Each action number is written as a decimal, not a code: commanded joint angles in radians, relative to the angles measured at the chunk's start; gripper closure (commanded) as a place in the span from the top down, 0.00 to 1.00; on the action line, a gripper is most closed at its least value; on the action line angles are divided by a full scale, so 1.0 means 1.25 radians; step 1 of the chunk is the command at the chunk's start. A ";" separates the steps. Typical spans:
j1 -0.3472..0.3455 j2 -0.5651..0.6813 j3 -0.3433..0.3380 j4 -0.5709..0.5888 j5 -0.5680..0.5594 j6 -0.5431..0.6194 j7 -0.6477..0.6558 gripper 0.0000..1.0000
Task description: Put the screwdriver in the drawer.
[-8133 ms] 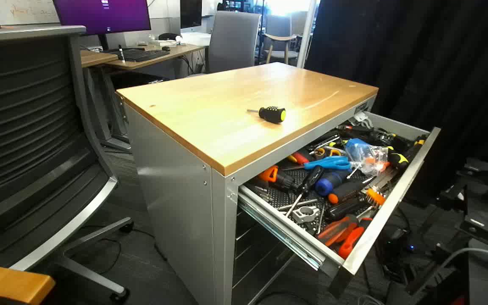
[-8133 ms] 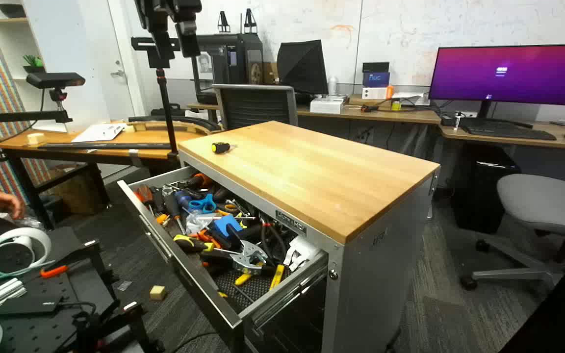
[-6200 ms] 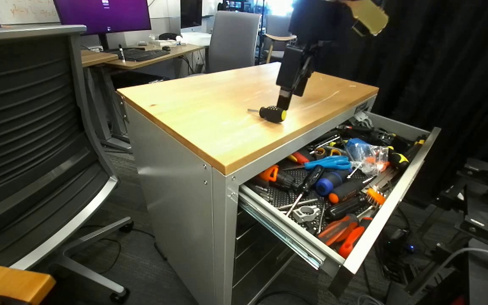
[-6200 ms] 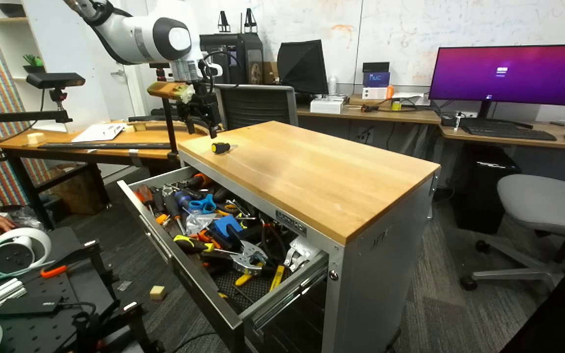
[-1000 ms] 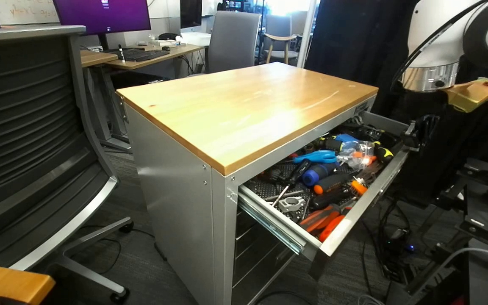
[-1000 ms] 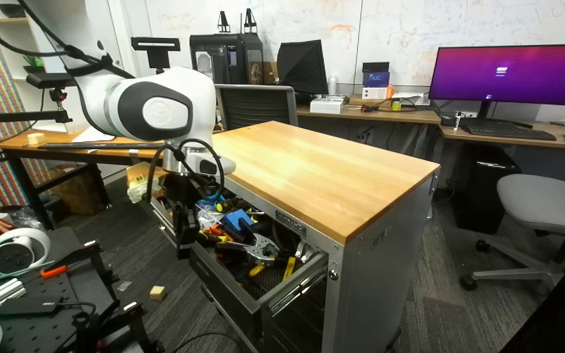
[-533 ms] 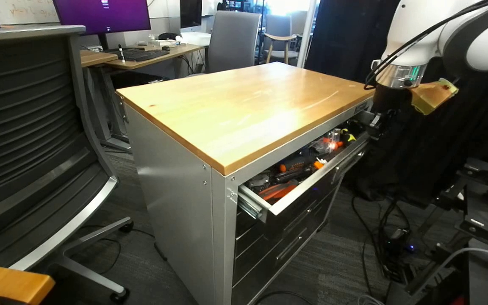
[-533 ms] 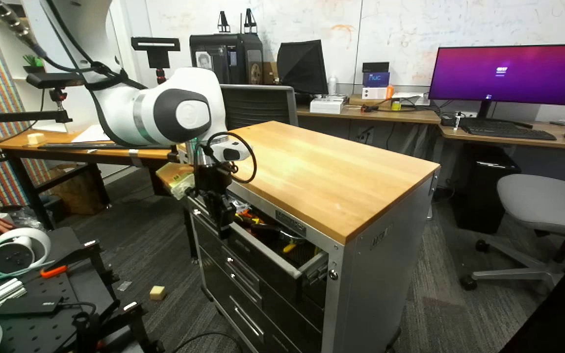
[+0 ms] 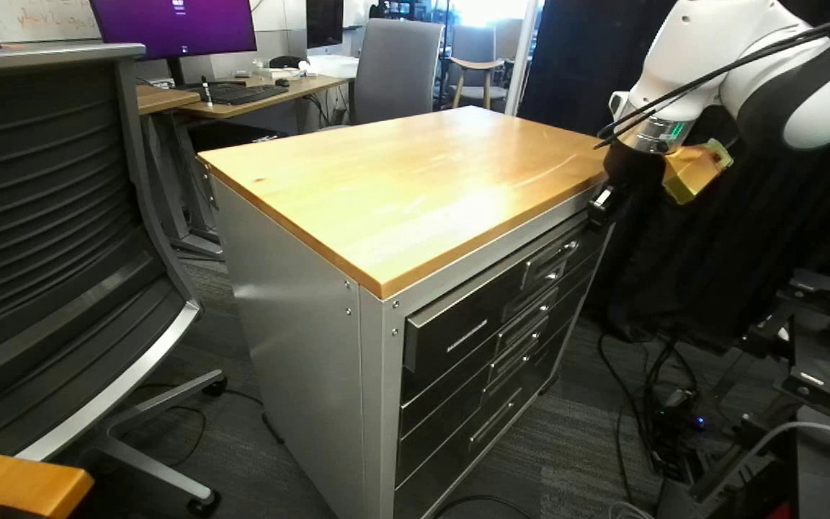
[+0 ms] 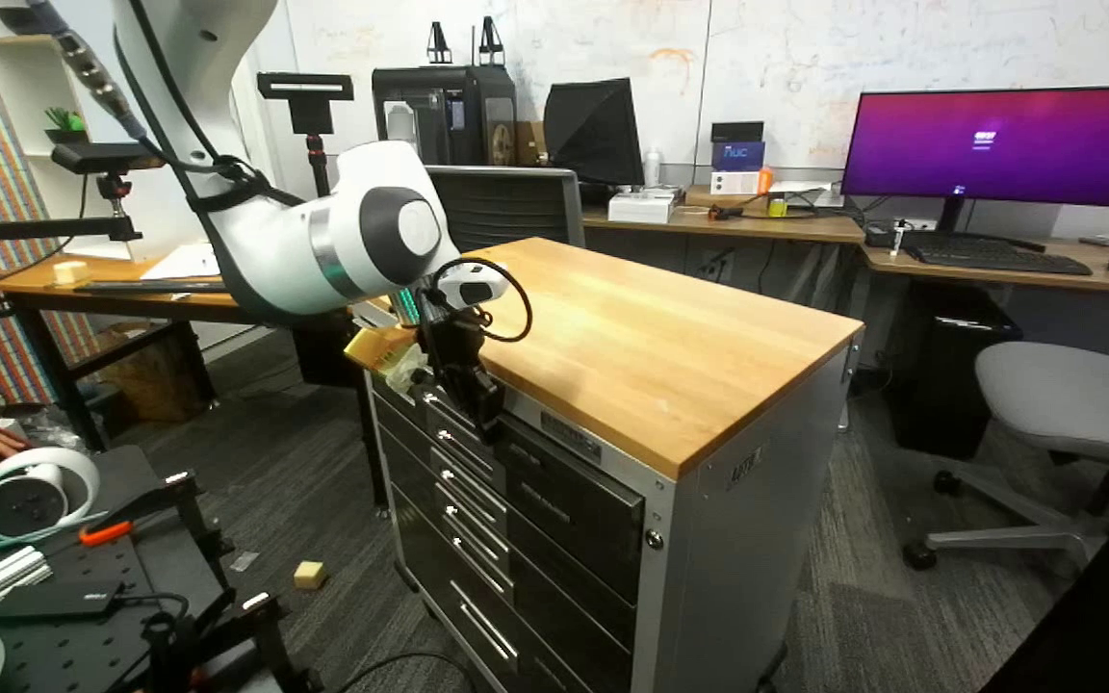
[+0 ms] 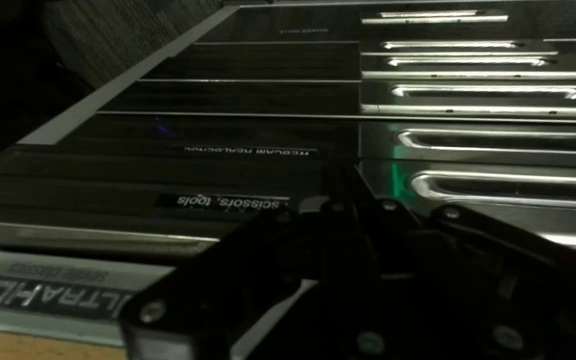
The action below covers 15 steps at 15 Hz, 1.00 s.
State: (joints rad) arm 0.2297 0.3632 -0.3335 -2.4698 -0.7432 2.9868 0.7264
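Observation:
The drawer [image 9: 458,331], uppermost in the workbench's stack, is pushed in so that its dark front sits close against the cabinet frame in both exterior views. Its inside is hidden. No screwdriver shows in any view now, and the bench's wooden top bears none. My gripper [image 10: 489,423] is at the drawer front, pointing down near its upper edge; whether it touches cannot be told. In the wrist view the dark fingers [image 11: 337,185] are together in front of the drawer, beside its handle recess [image 11: 508,187], with nothing seen between them.
The wooden bench top [image 9: 415,180] lies just above and behind the gripper. Lower drawers [image 10: 477,539] run beneath. A chair [image 9: 62,238] stands beside the bench, a black curtain [image 9: 581,86] hangs behind the arm, and a dark cart [image 10: 83,577] stands before the bench.
Over the last second the drawer has slid from well out to pushed in, my gripper moving toward the bench with it. The screwdriver, on the bench top several seconds ago, is gone from there.

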 commanded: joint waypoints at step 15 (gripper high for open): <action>-0.035 -0.359 0.120 -0.057 0.249 -0.256 -0.184 0.99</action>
State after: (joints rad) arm 0.2555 0.0794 -0.3086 -2.5354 -0.5674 2.8293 0.6353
